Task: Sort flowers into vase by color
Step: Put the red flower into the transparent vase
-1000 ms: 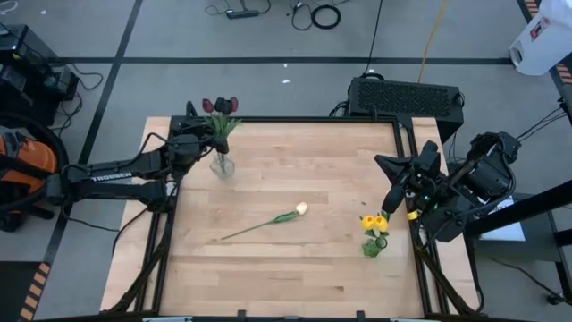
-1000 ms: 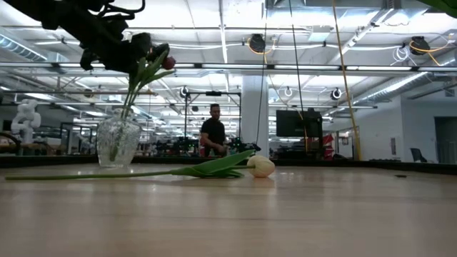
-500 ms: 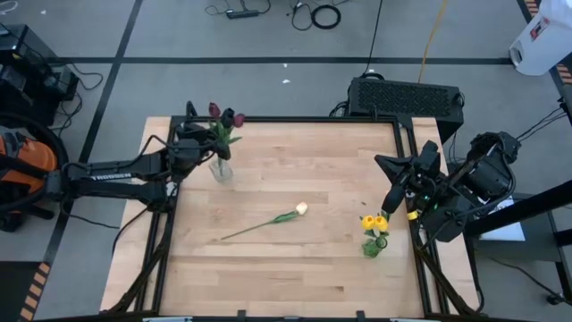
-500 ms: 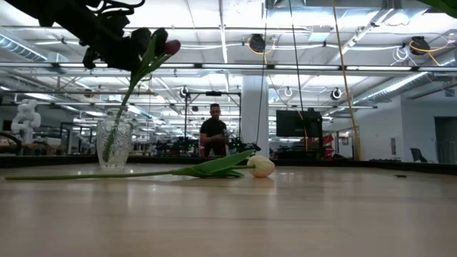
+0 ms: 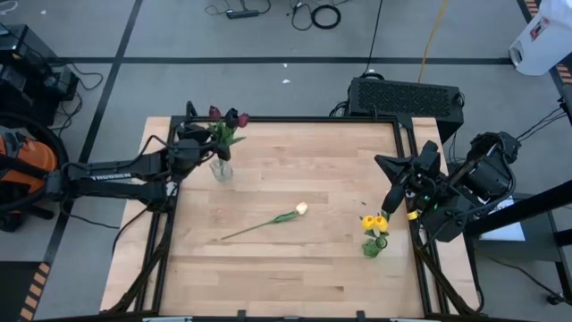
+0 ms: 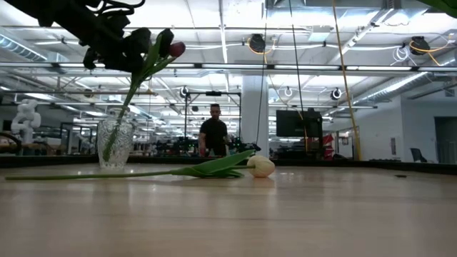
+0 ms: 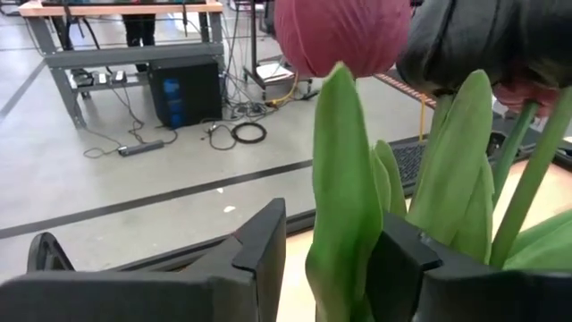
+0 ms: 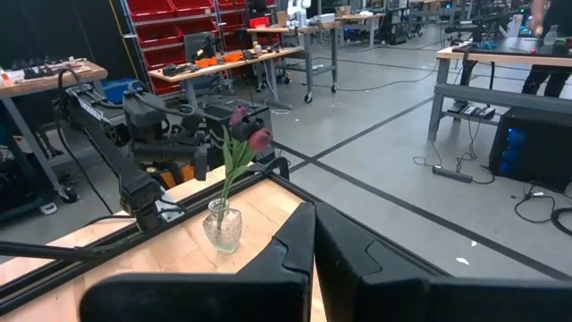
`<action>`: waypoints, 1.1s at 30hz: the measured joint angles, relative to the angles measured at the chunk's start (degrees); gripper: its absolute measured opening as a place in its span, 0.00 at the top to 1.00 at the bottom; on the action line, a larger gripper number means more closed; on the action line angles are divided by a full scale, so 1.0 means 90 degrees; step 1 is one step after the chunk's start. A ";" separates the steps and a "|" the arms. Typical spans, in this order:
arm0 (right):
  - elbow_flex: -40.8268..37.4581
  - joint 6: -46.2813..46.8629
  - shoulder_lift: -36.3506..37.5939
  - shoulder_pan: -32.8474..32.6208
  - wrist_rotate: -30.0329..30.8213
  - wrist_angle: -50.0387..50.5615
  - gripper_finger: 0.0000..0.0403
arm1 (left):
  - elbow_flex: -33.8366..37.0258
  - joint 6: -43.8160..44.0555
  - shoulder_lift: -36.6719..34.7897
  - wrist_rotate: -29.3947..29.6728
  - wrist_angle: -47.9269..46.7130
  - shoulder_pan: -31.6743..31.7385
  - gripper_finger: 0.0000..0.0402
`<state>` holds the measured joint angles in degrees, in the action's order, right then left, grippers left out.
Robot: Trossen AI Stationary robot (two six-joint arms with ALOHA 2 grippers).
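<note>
Dark red and near-black tulips [image 5: 229, 116] stand slanted in a glass vase [image 5: 221, 167] at the table's far left. My left gripper [image 5: 209, 141] is beside them, above the vase, and is part open around one tulip just below its head [image 6: 176, 48]. A cream tulip [image 5: 300, 209] lies flat mid-table, its stem running toward the near left. Yellow tulips [image 5: 375, 222] stand in a small vase [image 5: 371, 249] near the right edge. My right gripper [image 5: 393, 199] waits shut above the right edge, beside the yellow ones. My left gripper has a tulip between its two parted fingers, at a green leaf and the stem [image 7: 344, 241], just below the pink-red head [image 7: 340, 31]. The fingers come level from the table's left. The stem slants down into the vase [image 6: 114, 143], and the head leans toward the table's right.
A black frame rail [image 5: 295, 119] runs round the table. A black box [image 5: 407, 97] sits beyond the far right corner. Bare wood lies between the two vases and along the near edge. A person [image 6: 213, 132] stands far off in the room.
The tulips in my left gripper have tipped toward the table's right. Their heads have swung right and a little higher, while the stem feet have stayed in the vase. The gripper has shifted only slightly with them.
</note>
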<state>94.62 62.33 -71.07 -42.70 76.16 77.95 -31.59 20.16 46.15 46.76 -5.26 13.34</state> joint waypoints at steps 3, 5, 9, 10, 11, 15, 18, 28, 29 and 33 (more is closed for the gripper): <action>0.0001 0.0000 0.0000 0.0001 0.0000 0.0000 0.99 | 0.0000 0.0000 -0.0109 -0.0002 0.0000 0.0000 0.67; 0.0001 0.0000 0.0000 0.0001 0.0000 0.0000 0.99 | 0.0000 0.0000 -0.0235 -0.0002 0.0000 0.0000 0.67; -0.0001 0.0000 0.0000 0.0001 0.0000 0.0000 0.99 | 0.0000 -0.0136 -0.0583 -0.0005 0.0000 0.0000 0.67; -0.0002 -0.0002 0.0000 0.0001 0.0000 0.0000 0.99 | 0.0000 -0.0214 -0.0678 -0.0032 0.0000 0.0000 0.67; -0.0001 0.0000 0.0000 -0.0001 0.0001 0.0001 0.99 | -0.0002 -0.0299 -0.0780 -0.0095 -0.0002 0.0000 0.67; -0.0002 -0.0015 0.0000 0.0001 0.0000 0.0005 0.99 | -0.0002 -0.0337 -0.1144 -0.0170 0.0000 0.0000 0.67; 0.0000 -0.0058 0.0000 0.0001 0.0002 0.0007 0.99 | -0.0010 -0.0338 -0.1383 -0.0170 0.0000 0.0000 0.67; 0.0001 -0.0070 0.0000 0.0001 0.0002 0.0012 0.99 | -0.0010 -0.0335 -0.1929 -0.0844 -0.0007 0.0000 0.67; 0.0001 -0.0071 0.0000 0.0001 0.0002 0.0012 0.99 | -0.0010 -0.0334 -0.1957 -0.0940 -0.0038 0.0000 0.67; -0.0002 -0.0070 0.0000 0.0001 0.0002 0.0012 0.99 | -0.0012 -0.0255 -0.1986 -0.1256 -0.0705 0.0000 0.67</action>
<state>94.61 61.69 -71.07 -42.70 76.18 78.06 -31.70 17.87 28.28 35.46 -11.60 13.34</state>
